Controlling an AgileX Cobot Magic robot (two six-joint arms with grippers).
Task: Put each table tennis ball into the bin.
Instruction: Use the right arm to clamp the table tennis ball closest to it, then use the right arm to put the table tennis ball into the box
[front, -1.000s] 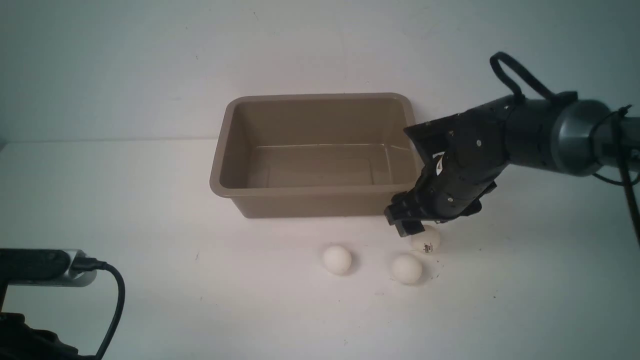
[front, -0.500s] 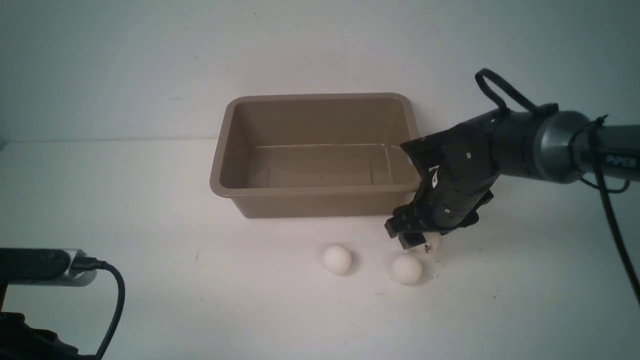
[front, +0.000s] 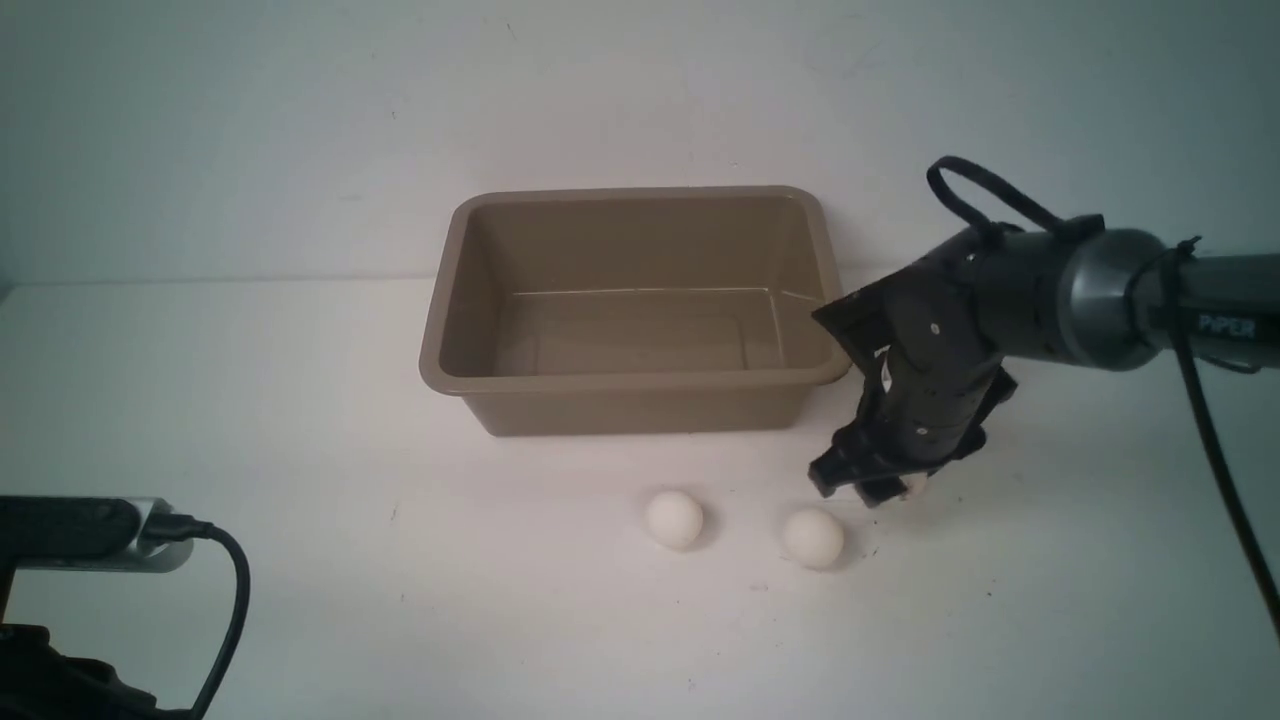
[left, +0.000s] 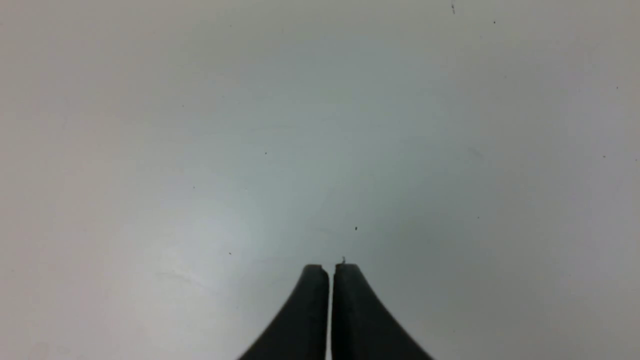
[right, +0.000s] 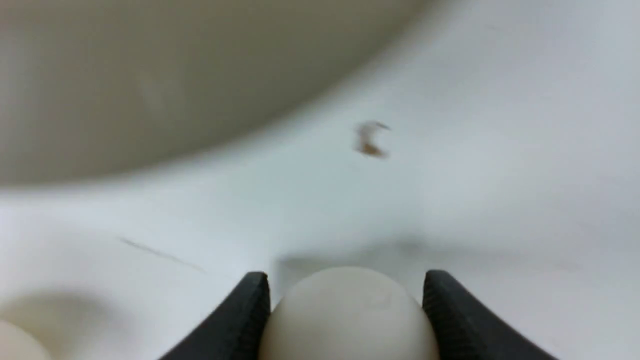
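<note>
The taupe bin (front: 630, 378) stands at the middle back of the white table and holds nothing; it shows blurred in the right wrist view (right: 150, 75). Two white table tennis balls (front: 674, 518) (front: 813, 537) lie on the table in front of it. My right gripper (front: 880, 490) is down at the table, right of the bin's front right corner. It is shut on the third ball (right: 345, 315), which fills the gap between its fingers (right: 250, 310). Only a sliver of that ball (front: 914, 487) shows in the front view. My left gripper (left: 330, 267) is shut and empty over bare table.
A small brown scrap (right: 371, 139) lies on the table beyond the held ball. Part of my left arm with a silver module and a black cable (front: 225, 600) sits at the front left corner. Another ball's edge (right: 12, 345) shows in the right wrist view.
My right gripper came down from just above the logo ball to the table, closed around it and shifted a little right. The two other balls and the left arm did not move.
</note>
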